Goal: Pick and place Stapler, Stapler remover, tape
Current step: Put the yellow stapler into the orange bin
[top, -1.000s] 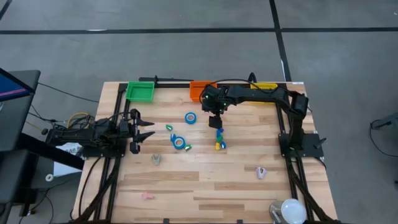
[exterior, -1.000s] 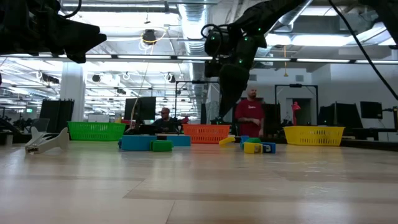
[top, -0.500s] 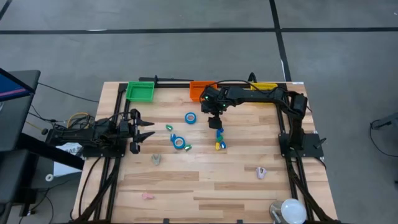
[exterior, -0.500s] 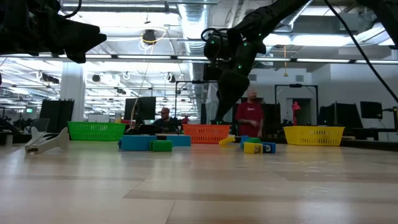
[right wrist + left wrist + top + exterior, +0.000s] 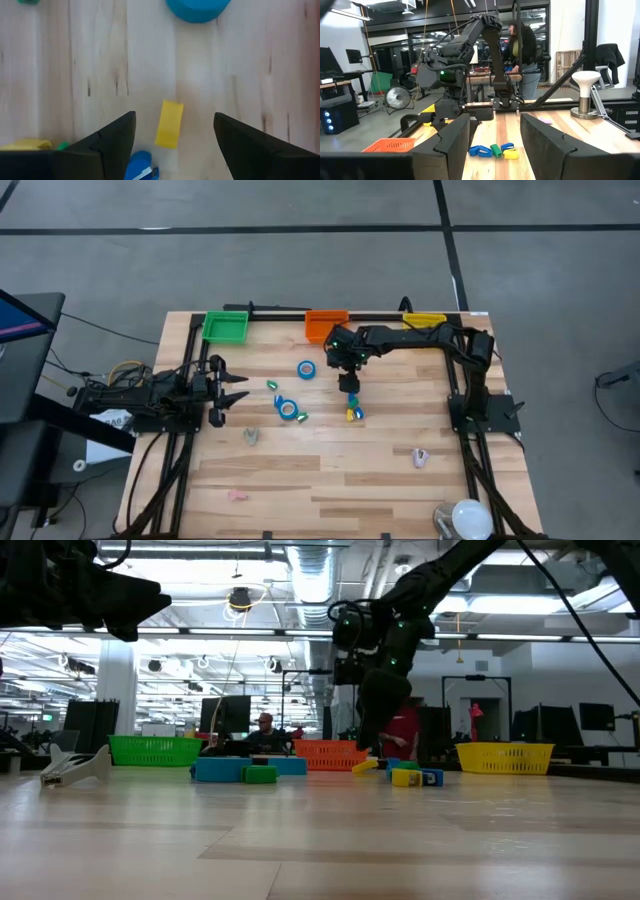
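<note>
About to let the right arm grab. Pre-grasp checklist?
1. Right gripper open: ok, fingers spread.
2. Target between the fingers: ok, a yellow stapler lies in the gap, seen from the right wrist.
3. Gripper down at the table: cannot tell; in the low view it hangs just above the staplers.
4. Neighbours clear: not ok, a blue piece lies close by the left finger.
5. Left gripper out of the way: ok, at the table's left edge, open.
6. Orange bin free: ok.
</note>
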Tool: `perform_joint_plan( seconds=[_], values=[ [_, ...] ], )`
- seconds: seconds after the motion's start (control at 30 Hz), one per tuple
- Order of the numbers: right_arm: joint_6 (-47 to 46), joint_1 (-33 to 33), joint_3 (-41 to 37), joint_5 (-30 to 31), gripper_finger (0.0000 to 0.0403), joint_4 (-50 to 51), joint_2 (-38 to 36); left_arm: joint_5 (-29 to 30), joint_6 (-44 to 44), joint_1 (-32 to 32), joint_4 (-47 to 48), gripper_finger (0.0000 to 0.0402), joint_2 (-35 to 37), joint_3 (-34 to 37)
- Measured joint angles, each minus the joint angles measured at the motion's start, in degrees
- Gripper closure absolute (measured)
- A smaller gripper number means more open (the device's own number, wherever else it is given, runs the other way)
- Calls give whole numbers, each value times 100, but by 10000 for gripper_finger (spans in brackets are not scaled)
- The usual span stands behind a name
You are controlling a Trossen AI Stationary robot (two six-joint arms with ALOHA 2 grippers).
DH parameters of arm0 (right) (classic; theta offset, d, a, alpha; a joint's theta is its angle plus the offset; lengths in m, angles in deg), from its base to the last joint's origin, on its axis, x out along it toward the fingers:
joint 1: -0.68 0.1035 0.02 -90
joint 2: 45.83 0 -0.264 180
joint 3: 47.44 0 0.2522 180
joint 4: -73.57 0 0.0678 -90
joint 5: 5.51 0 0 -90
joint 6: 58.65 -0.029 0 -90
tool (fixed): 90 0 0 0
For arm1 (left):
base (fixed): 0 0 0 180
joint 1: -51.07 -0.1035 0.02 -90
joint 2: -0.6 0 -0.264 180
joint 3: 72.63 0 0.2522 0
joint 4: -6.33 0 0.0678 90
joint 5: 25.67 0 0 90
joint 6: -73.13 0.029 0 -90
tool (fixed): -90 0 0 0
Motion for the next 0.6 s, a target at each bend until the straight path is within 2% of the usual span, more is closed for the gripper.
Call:
perform_joint_plan(
  seconds=[0.43,0.6],
  values=[
    [-78,-24,-272,146,143,-572,5,0,0,1,0,234,-1,0],
    [-145,-18,-282,152,143,-510,322,1,0,0,-2,234,1,0]
  ],
)
